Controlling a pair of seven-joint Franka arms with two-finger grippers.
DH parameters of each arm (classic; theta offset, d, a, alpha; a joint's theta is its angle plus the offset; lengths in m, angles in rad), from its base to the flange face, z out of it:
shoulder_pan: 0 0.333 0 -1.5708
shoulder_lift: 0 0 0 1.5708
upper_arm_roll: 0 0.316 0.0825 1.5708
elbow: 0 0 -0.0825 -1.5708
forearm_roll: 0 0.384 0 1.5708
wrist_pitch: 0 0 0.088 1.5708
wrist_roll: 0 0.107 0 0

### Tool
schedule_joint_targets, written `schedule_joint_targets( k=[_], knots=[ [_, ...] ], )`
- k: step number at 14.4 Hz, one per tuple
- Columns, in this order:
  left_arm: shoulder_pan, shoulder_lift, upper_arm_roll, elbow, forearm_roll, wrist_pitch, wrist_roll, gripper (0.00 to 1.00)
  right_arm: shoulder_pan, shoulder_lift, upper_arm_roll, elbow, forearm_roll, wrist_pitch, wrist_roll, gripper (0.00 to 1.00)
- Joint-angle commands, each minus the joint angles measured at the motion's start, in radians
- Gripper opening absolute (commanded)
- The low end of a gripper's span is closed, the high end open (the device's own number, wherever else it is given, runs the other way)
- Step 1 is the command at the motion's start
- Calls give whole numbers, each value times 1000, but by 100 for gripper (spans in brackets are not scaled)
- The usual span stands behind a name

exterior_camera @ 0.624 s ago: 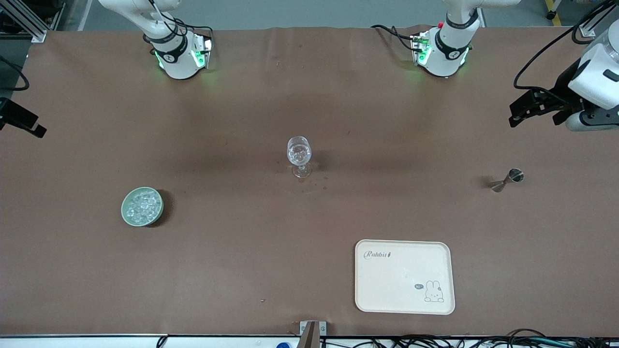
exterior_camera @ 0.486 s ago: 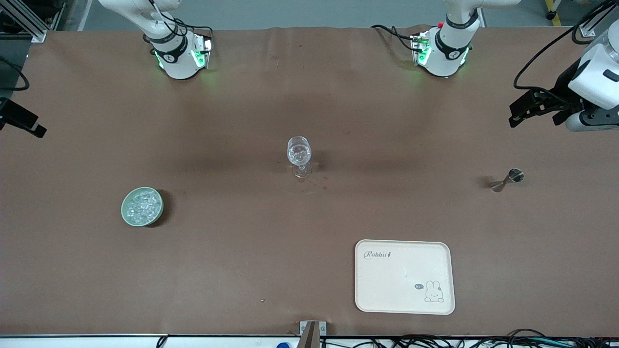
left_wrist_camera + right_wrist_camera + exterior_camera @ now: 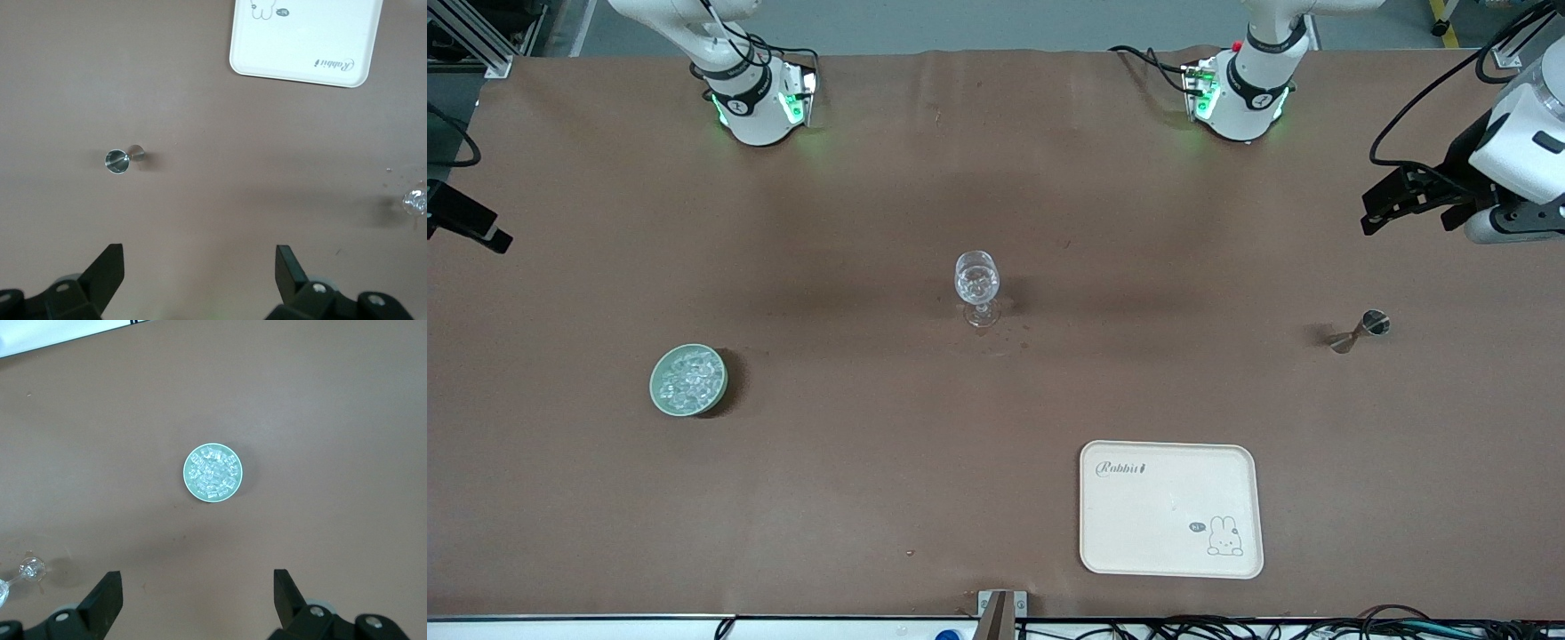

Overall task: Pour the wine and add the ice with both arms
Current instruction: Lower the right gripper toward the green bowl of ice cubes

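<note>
Cream rabbit-print tray lies nearest the front camera, bare, toward the left arm's end of the table. Nothing on it.

Next out: green bowl holding the ice, many small clear chunks heaped inside. In the right wrist view the bowl sits below and ahead of the right gripper, well apart from it, roughly centred between the spread fingers. Right gripper is up in the air, wide open, holding nothing.

Same band, toward the left arm's end: steel jigger, standing upright, I think. In the left wrist view the jigger lies ahead of the left gripper, off toward one finger, not centred. Left gripper hangs over the table, wide open, empty.

Farther still, mid-table: clear stemmed wine glass, upright, glinting inside; contents hard to tell. Small wet-looking specks on the cloth just beside its foot.

Farthest: both arm bases, green lights on.

Judgement: start of the task; neither arm has committed to a thing. No bottle in view.

For the ice step: bring the right gripper straight down over the bowl, narrow the fingers before entering, pinch one chunk from the top of the heap. Chunks are likely slick, so grip square. Keep clear of the bowl rim to avoid tipping it. Left arm should centre on the jigger's waist before closing.
</note>
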Motion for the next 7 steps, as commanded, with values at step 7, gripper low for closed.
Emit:
schedule_joint_targets(
  k=[7],
  knots=[
    [-8, 176, 277, 52, -139, 11, -232, 100, 14, 83, 8, -303, 8, 347, -28, 100]
  ],
)
